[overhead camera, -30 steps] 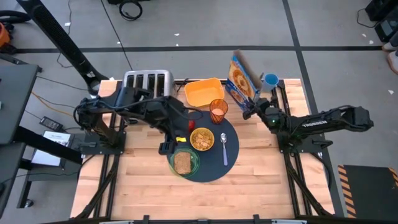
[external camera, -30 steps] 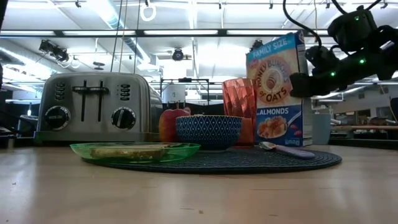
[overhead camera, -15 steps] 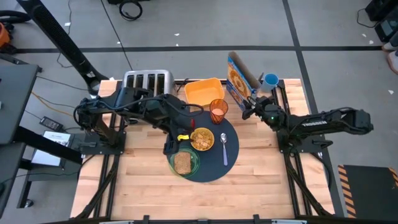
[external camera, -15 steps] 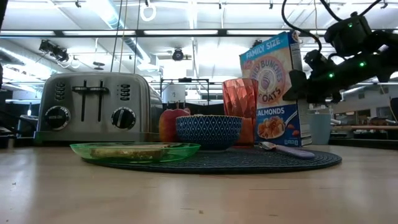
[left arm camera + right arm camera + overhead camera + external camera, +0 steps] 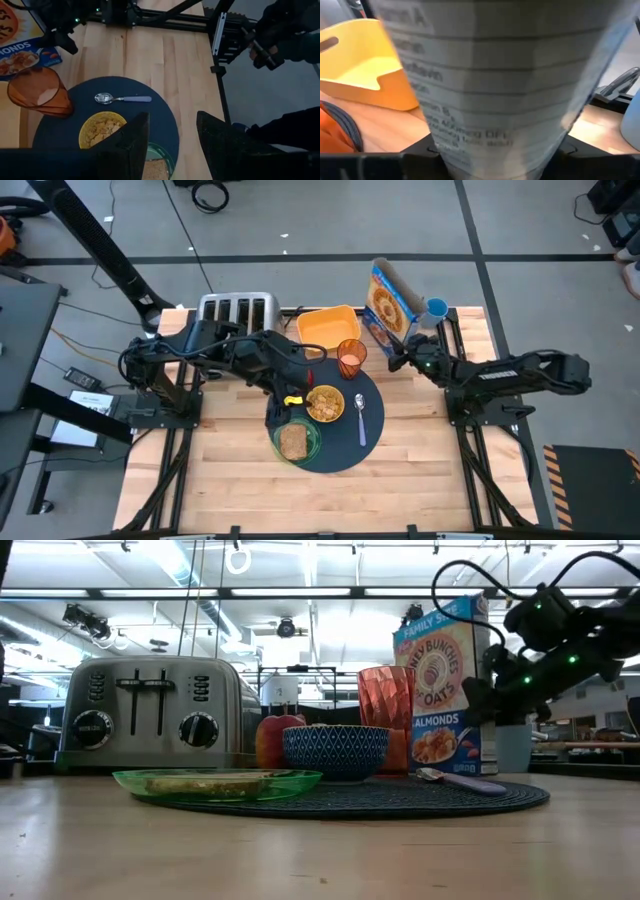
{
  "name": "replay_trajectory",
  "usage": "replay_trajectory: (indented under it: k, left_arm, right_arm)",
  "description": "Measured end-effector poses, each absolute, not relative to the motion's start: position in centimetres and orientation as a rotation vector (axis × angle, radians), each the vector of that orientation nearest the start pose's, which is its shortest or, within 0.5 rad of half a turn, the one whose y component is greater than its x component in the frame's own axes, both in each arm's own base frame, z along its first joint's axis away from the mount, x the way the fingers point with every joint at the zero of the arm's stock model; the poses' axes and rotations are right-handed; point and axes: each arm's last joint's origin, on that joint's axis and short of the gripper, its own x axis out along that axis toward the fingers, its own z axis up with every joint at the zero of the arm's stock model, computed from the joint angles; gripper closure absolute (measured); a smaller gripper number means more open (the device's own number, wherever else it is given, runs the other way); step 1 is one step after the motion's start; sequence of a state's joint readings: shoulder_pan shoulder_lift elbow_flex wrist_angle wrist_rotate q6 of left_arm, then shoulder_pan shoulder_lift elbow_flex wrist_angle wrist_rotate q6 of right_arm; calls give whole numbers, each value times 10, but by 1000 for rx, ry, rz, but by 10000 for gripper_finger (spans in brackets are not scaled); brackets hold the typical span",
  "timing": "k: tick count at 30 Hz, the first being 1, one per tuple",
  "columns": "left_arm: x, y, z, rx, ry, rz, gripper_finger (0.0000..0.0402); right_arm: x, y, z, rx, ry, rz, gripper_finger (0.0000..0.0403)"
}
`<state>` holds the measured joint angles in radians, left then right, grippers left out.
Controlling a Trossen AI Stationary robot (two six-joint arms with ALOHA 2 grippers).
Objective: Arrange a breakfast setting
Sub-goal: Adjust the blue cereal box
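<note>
A dark round mat (image 5: 340, 442) lies mid-table. On it sit a green plate (image 5: 294, 442) with toast, a cereal bowl (image 5: 325, 402), a pale spoon (image 5: 361, 418) and an amber cup (image 5: 351, 358). The red apple (image 5: 272, 740) stands behind the bowl. My left gripper (image 5: 172, 145) hovers open above the mat's left part, with nothing between its fingers. At the far right, my right gripper (image 5: 400, 358) is shut on a cereal box (image 5: 388, 305), which stands tilted. My right gripper has the cereal box's narrow printed side (image 5: 495, 115) filling the gap between its two fingers, which lie on the box's two broad faces. It comes from the table's right, slanting slightly down, about halfway up the box (image 5: 440, 690). The box leans, with its bottom end at the table.
A steel toaster (image 5: 237, 313) stands at the far left, with an orange-yellow container (image 5: 327, 328) beside it. A blue cup (image 5: 435, 308) is behind the cereal box. Bare wood lies along the near edge (image 5: 330, 500).
My right gripper has sunk a little and rolled at the cereal box. The box tipped its top toward the table's left, then came partway back. My left gripper has rolled slightly in place.
</note>
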<state>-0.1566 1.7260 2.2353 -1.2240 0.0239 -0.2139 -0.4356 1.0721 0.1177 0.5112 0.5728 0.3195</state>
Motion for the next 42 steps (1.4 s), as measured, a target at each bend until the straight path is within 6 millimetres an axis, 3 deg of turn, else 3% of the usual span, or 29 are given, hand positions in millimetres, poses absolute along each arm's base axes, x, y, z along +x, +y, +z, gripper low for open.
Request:
replay_trajectory:
  k: [6, 11, 30, 42]
  left_arm:
    - [315, -52, 473, -170, 726, -89, 230]
    - [315, -56, 474, -168, 705, -90, 230]
    - [316, -61, 476, -221, 688, -83, 230]
    - [316, -62, 476, -192, 689, -97, 230]
  right_arm:
    - [148, -86, 121, 257, 364, -1034, 237]
    - [148, -86, 119, 258, 386, -1002, 235]
    - [145, -82, 142, 312, 214, -951, 80]
    - [137, -80, 177, 278, 54, -961, 66]
